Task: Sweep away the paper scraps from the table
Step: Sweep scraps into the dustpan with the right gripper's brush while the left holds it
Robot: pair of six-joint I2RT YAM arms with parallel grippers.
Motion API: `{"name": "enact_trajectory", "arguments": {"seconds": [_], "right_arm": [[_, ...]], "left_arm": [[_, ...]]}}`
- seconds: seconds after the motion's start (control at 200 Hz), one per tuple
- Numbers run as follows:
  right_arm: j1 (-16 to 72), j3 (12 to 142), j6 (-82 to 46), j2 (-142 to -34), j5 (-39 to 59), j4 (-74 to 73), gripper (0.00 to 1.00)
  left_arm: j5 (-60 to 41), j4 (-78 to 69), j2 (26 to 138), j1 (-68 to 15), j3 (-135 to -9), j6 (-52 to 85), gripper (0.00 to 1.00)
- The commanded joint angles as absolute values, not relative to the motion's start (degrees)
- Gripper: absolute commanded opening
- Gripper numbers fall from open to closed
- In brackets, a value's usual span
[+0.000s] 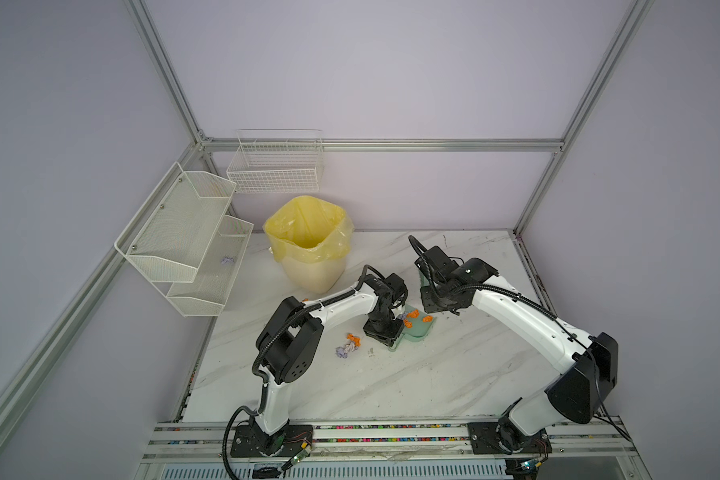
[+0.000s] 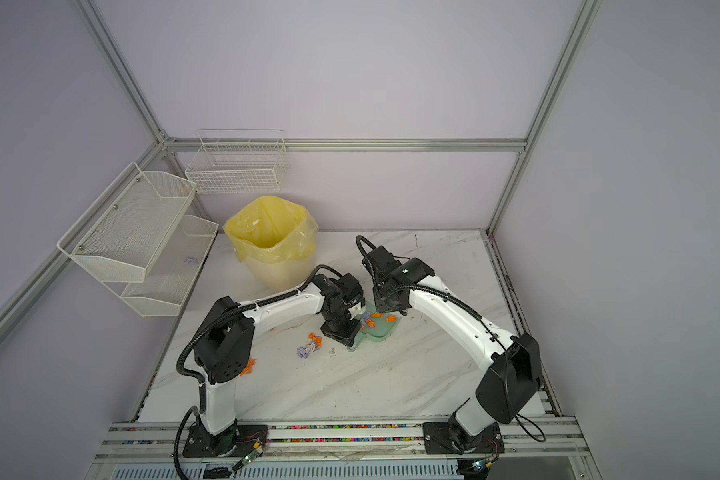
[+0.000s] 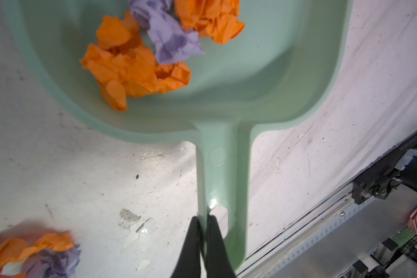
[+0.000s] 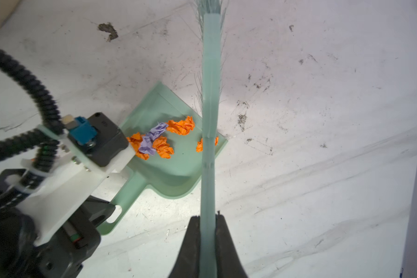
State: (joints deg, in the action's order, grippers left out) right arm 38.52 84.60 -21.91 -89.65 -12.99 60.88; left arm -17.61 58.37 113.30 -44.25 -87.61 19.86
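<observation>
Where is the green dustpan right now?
In both top views the dustpan lies mid-scene, just right of the left gripper, which pinches its handle.

Your dustpan [image 3: 263, 72] smooth mint plastic with a soft sheen, paper scraps [image 3: 130, 69] crumpled and matt, table [image 3: 82, 180] marble-look, scuffed and speckled, brush [image 4: 208, 108] same pale plastic with fine bristles, bin liner [image 1: 283, 232] thin glossy film

The dustpan [image 3: 275, 79] runs off the left wrist view's edge, and a blurred bunch of paper scraps [image 3: 46, 243] is cut by its corner. In the right wrist view the brush [image 4: 210, 96] hides part of one orange scrap [image 4: 199, 146], its bristles cropped.
</observation>
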Motion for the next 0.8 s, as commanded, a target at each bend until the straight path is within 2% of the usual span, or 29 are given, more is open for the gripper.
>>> {"name": "enact_trajectory", "arguments": {"seconds": [0.0, 0.2, 0.56, 0.7, 0.795], "right_arm": [[38.2, 83.7, -23.6, -90.5, -16.9, 63.9, 0.0], [38.3, 82.2, -21.4, -91.8, -15.2, 65.1, 0.0], [39.3, 79.4, -19.6, -85.4, 2.5, 58.5, 0.0], [39.3, 80.7, -22.4, -82.2, 3.0, 57.8, 0.0], [39.3, 82.5, -23.4, -81.7, -0.7, 59.3, 0.0]], "left_arm": [[-18.0, 58.5, 112.7, -43.9, -92.2, 18.4, 0.0], [-18.3, 58.4, 112.6, -43.9, -92.5, 18.4, 0.0], [-16.9, 58.0, 112.4, -43.9, -93.0, 18.8, 0.0], [-17.0, 58.0, 112.5, -43.9, -93.0, 18.9, 0.0], [-16.6, 58.0, 112.5, -43.9, -92.9, 18.8, 0.0]]}}
